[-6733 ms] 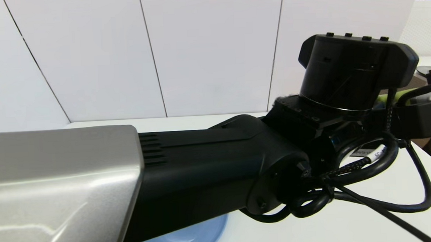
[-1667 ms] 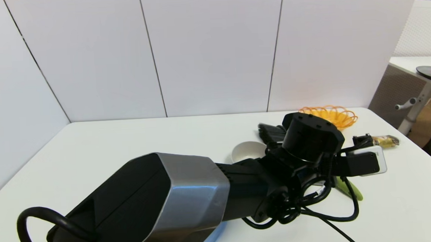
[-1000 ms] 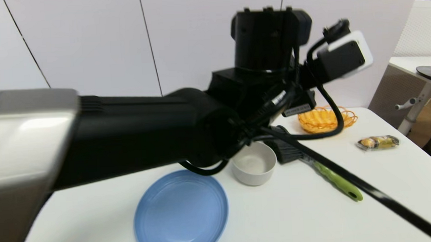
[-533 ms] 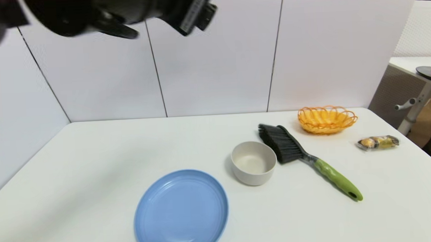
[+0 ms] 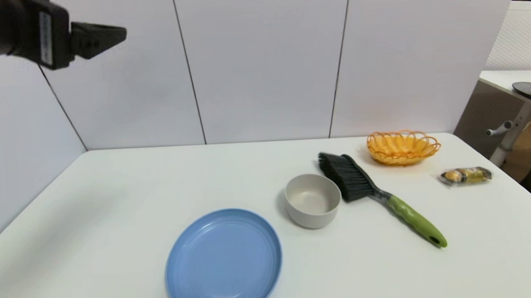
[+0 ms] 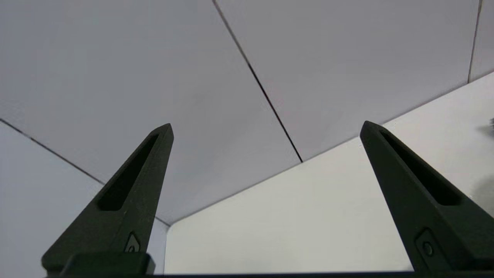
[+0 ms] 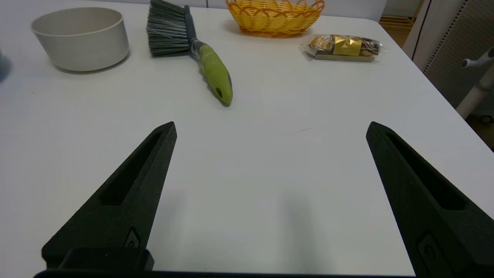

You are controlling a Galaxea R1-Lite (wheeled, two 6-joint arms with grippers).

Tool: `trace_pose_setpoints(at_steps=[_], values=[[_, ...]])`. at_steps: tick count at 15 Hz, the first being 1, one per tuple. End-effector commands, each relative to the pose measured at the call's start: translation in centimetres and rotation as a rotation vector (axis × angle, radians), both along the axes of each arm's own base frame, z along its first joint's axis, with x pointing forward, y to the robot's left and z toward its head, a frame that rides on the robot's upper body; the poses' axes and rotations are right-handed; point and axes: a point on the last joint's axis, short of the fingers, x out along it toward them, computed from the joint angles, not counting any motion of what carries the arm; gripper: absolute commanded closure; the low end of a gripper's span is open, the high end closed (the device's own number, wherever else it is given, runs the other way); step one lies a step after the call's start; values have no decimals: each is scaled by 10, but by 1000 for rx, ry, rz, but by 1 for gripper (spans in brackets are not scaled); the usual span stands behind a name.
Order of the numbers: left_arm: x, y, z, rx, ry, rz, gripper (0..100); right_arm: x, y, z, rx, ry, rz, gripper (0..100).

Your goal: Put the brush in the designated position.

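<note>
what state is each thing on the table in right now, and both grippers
brush: lying flat on the table, free of both grippers, bristles beside the bowl
bowl: upright, empty
plate: flat, empty
basket: upright, looks empty
snack packet: lying flat, sealed
left gripper: open, raised high, holding nothing
right gripper: open, low over bare table, holding nothing

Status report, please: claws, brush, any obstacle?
Left claw open, raised high at left. Right claw open, low over table. Brush flat on table, unheld. Bowl beside bristles.
</note>
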Motion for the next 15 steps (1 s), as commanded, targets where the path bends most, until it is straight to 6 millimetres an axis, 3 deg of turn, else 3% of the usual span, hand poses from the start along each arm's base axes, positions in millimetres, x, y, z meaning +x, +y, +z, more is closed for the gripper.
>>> trace_pose_setpoints(at_steps=[1, 4, 7, 10, 12, 15], values=[[-52, 59, -55, -91, 109, 55, 0, 0, 0, 0, -1, 3, 0, 0], [-88, 80, -89, -111, 132, 108, 0, 0, 0, 0, -1, 3, 0, 0], [-122, 86, -117, -119, 120, 161, 0, 0, 0, 0, -1, 3, 0, 0], [-150, 86, -164, -151, 155, 176, 0, 0, 0, -1, -1, 4, 0, 0], [-169, 85, -211, -203, 188, 186, 0, 0, 0, 0, -1, 3, 0, 0], [-186, 85, -256, -234, 186, 197, 0, 0, 0, 0, -1, 3, 0, 0]])
